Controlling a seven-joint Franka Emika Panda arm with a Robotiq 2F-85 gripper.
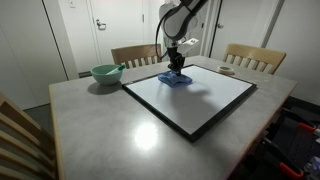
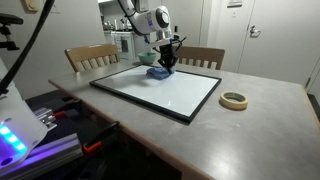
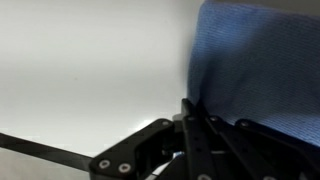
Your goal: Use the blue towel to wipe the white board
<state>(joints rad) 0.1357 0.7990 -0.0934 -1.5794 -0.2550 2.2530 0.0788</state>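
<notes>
- One table (image 1: 100, 125), grey top. It carries everything I list below and spreads out on all sides of the gripper (image 1: 177, 68).
- Three chairs counted in an exterior view. Two slatted wooden backs, (image 1: 135, 53) and (image 1: 255, 57), stand behind the gripper at the far edge. A third (image 1: 20, 140) is at the near corner, well away from it.
- One white board (image 1: 190, 95), glossy face in a thin black frame, lying flat on the table. The gripper stands over the middle of its far edge, and the rest of the panel stretches from there toward the camera in both exterior views.
- One robot arm (image 2: 150, 22), white, reaching down from above to the board's far end.
- One pale green bowl (image 1: 106, 73) on the bare table, off the board, well apart from the gripper on the picture-left side.
- One blue towel (image 1: 174, 78), bunched on the white board directly under the gripper tip and touching it. In the wrist view the towel fills the upper right just beyond the fingertips (image 3: 192, 118).
- One tape roll (image 2: 234, 100), a beige ring on the table beyond the board's edge, well apart from the gripper.
- One gripper, pointing down. I see the fingers drawn almost together, tips at the towel's edge. Some fabric is pinched between them.
</notes>
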